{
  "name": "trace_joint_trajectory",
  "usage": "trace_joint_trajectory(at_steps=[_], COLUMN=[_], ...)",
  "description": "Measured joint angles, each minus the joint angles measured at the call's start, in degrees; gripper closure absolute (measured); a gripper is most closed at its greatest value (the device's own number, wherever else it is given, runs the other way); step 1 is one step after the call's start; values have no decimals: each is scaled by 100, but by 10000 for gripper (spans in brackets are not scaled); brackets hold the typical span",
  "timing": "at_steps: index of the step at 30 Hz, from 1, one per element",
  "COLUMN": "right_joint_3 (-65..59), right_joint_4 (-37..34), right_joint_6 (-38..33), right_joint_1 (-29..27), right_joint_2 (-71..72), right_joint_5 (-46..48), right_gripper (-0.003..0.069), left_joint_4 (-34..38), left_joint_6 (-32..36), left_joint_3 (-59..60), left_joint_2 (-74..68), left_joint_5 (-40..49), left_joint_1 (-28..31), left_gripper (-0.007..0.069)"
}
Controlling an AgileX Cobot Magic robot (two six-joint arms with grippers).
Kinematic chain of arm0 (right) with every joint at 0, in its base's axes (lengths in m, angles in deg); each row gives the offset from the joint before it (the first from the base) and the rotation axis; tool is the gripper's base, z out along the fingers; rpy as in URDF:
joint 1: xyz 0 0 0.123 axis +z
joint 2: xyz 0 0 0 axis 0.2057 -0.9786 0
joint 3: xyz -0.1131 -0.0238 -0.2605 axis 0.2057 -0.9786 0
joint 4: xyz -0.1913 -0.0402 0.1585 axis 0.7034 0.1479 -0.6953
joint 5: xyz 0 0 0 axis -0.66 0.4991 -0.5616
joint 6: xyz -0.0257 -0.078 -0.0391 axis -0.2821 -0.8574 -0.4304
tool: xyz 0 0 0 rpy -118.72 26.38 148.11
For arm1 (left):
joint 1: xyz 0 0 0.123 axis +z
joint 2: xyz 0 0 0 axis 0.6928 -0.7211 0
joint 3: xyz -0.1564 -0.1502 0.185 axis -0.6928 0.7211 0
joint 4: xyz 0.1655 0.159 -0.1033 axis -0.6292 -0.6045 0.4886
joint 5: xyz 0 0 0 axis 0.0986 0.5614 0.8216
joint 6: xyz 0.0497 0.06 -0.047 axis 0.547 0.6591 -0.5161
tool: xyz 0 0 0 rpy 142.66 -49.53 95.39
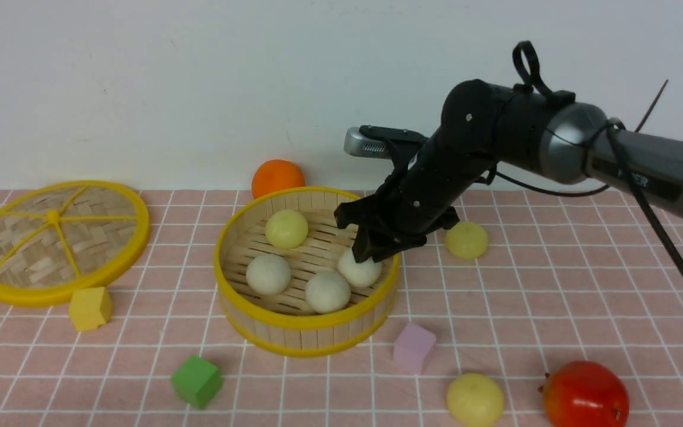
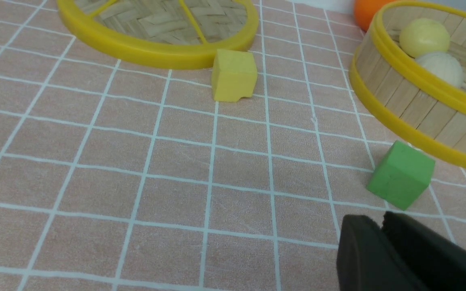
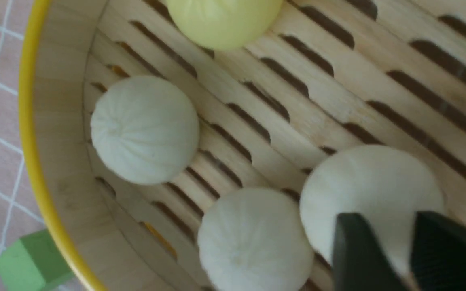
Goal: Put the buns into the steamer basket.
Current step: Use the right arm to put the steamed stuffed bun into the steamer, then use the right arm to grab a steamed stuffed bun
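Observation:
The steamer basket (image 1: pixel 309 347) stands mid-table. On its slatted floor lie one pale yellow bun (image 1: pixel 286 228) and three off-white buns (image 1: pixel 268 274) (image 1: pixel 328 291) (image 1: pixel 358 270). My right gripper (image 1: pixel 377 252) hangs inside the basket's right side, directly over the rightmost off-white bun (image 3: pixel 370 182). Its jaws stand apart, and that bun rests on the slats beneath them, so the right gripper (image 3: pixel 382 220) is open. Two more pale yellow buns lie on the cloth, one right of the basket (image 1: pixel 466 239) and one near the front edge (image 1: pixel 475 400). In the left wrist view my left gripper (image 2: pixel 380 220) is partly open and empty, low beside the green cube.
A flat woven lid (image 1: pixel 57 240) lies at the left, with a yellow cube (image 1: pixel 89 307) in front of it. A green cube (image 1: pixel 197 381) and a pink cube (image 1: pixel 414 347) sit before the basket. An orange (image 1: pixel 277 177) is behind it and a red fruit (image 1: pixel 584 394) at front right.

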Motion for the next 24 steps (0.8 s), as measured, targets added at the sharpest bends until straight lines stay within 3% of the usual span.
trace_joint_trajectory(at_steps=[4, 7, 13, 15, 18, 24], right_joint_3=[4, 11, -979, -2202, -3084, -3807], right_joint_4=[156, 472, 1108, 1156, 1093, 1092], right_joint_6=[7, 183, 895, 1072, 1183, 1338], right_joint_1=[-5, -5, 22, 115, 245, 279], right_joint_2=[371, 897, 2062, 2536, 2791, 2723], right_joint_5=[450, 976, 1443, 1224, 876, 225], right_gripper=[223, 192, 246, 304, 336, 340], left_joint_4=[0, 0, -5, -5, -6, -11], left_joint_6=[0, 0, 0, 0, 0, 0], left_joint_3=[0, 0, 0, 0, 0, 0], left_joint_2=[0, 0, 0, 0, 0, 0], left_joint_5=[0, 0, 0, 0, 0, 0], left_joint_1=[0, 5, 5, 5, 5, 5], left_gripper=[507, 505, 496, 496, 494, 486])
